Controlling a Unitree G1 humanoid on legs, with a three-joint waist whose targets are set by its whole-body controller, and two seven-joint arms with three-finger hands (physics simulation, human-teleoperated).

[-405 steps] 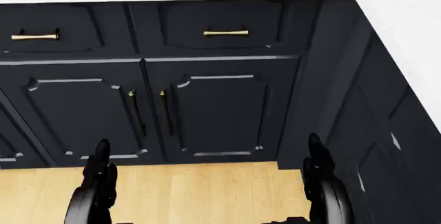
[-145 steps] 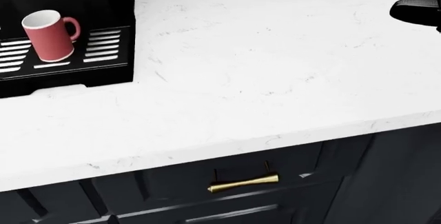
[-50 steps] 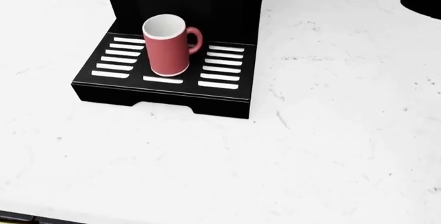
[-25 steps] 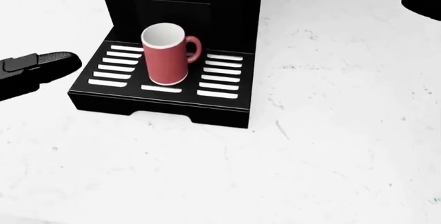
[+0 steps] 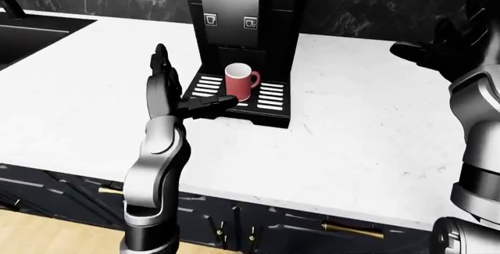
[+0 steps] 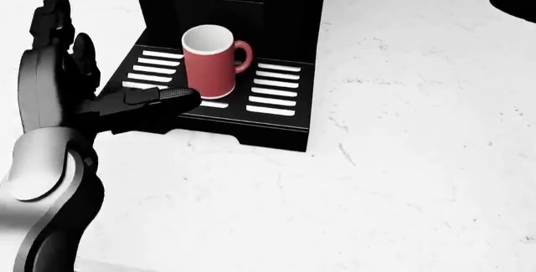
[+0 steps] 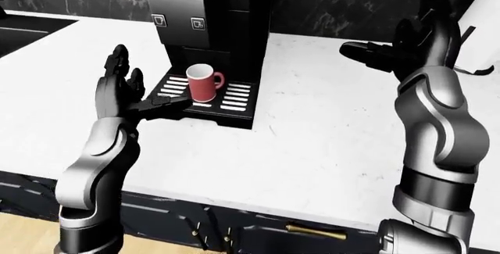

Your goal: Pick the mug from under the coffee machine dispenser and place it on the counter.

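Two robot hands were raised, fingers spread wide: left robot hand (image 6: 92, 90) just beside the mug (image 6: 209, 60), right robot hand (image 7: 406, 49) well apart. Mug stood upright on the machine's tray (image 6: 276, 93), on the kitchen counter (image 6: 402, 159).

The left hand (image 6: 80, 90) is raised with fingers spread (thumb extended sideways); the right hand (image 7: 406, 46) is likewise held open.

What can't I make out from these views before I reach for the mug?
- Coffee machine top: cut off by every view's upper edge.
- Right hand: only a fingertip at the head view's right edge.
- Mug base, lower left: head view, behind the left hand thumb.
- Sink: cut by the left-eye view's left edge.
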